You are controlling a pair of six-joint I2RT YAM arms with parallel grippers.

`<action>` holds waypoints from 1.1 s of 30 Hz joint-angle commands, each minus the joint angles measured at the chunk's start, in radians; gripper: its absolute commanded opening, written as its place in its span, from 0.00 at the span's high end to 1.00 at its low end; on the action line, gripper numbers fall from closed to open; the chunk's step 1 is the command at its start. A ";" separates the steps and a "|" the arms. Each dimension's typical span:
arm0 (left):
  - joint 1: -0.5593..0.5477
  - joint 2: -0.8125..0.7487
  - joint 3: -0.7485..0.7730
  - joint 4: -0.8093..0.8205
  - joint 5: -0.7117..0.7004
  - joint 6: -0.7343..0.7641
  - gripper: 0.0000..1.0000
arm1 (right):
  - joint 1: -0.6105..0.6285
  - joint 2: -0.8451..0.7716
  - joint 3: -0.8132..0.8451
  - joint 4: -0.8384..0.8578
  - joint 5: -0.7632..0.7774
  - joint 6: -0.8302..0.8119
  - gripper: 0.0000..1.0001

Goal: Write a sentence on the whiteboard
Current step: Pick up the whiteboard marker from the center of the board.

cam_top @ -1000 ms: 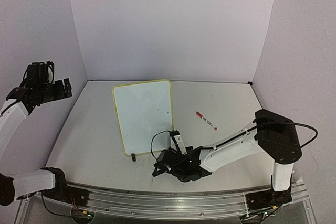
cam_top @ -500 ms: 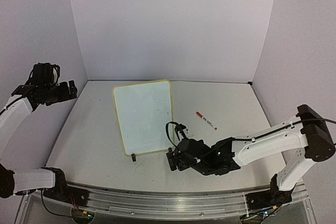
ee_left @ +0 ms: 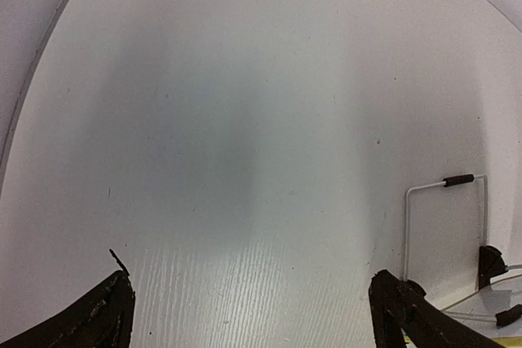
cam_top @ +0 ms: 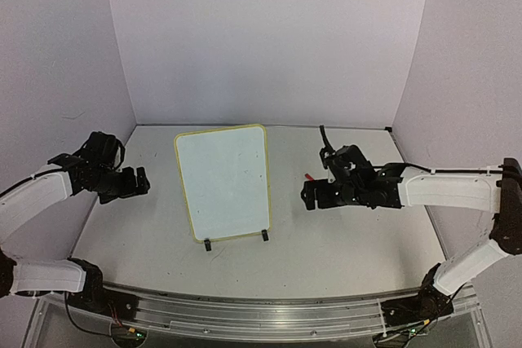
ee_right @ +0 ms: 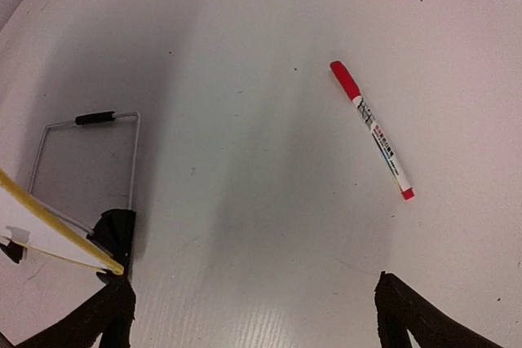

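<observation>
While the whiteboard (cam_top: pixel 222 183) stands propped between my claws | left claw (ee_left: pixel 249 283): fingers spread wide, holding nothing, well left of the board | right claw (ee_right: pixel 253 283): fingers spread wide, holding nothing, poised near the red-capped marker (ee_right: pixel 373 129), right of the board.

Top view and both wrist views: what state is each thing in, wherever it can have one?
Whiteboard: propped up on its wire stand, face blank, no writing visible.
Marker: lying flat, red cap on, not held.
Left tool: open, empty.
Right tool: open, empty.
</observation>
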 commanded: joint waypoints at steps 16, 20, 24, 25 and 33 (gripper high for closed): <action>-0.003 -0.119 -0.075 0.023 0.214 -0.026 0.01 | -0.345 0.409 0.355 -0.242 -0.248 -0.273 0.35; -0.004 -0.134 -0.072 0.020 0.258 -0.035 0.01 | -0.345 0.465 0.405 -0.278 -0.239 -0.297 0.42; -0.004 -0.137 -0.055 -0.001 0.299 -0.048 0.01 | -0.345 0.502 0.431 -0.302 -0.229 -0.309 0.49; -0.004 -0.137 -0.049 -0.009 0.303 -0.050 0.01 | -0.345 0.508 0.435 -0.305 -0.223 -0.311 0.50; -0.004 -0.171 -0.019 -0.049 0.357 -0.062 0.01 | -0.345 0.568 0.471 -0.319 -0.201 -0.331 0.60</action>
